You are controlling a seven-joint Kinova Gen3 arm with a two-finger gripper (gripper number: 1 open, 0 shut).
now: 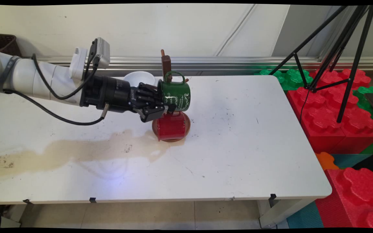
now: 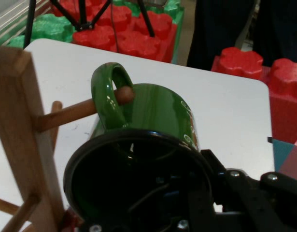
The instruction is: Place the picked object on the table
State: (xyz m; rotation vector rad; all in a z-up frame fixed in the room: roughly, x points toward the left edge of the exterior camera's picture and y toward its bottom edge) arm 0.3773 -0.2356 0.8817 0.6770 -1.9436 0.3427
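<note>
– What is the hand (image 1: pixel 164 105) holding?
– It pinches the rim of a green mug (image 1: pixel 175 94). The mug's handle (image 2: pixel 111 94) hangs on a peg (image 2: pixel 85 110) of the wooden mug tree (image 2: pixel 15 135).
– And under it?
– A red mug (image 1: pixel 171 126) sits on the tree's base, on the white tabletop (image 1: pixel 238 136). A white bowl (image 1: pixel 138 78) is behind.

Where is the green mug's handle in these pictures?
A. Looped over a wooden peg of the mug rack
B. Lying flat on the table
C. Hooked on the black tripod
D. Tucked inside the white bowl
A: in the hand view the green mug has its handle round a wooden peg of the rack, while the gripper holds the mug's rim above a red mug.
</note>
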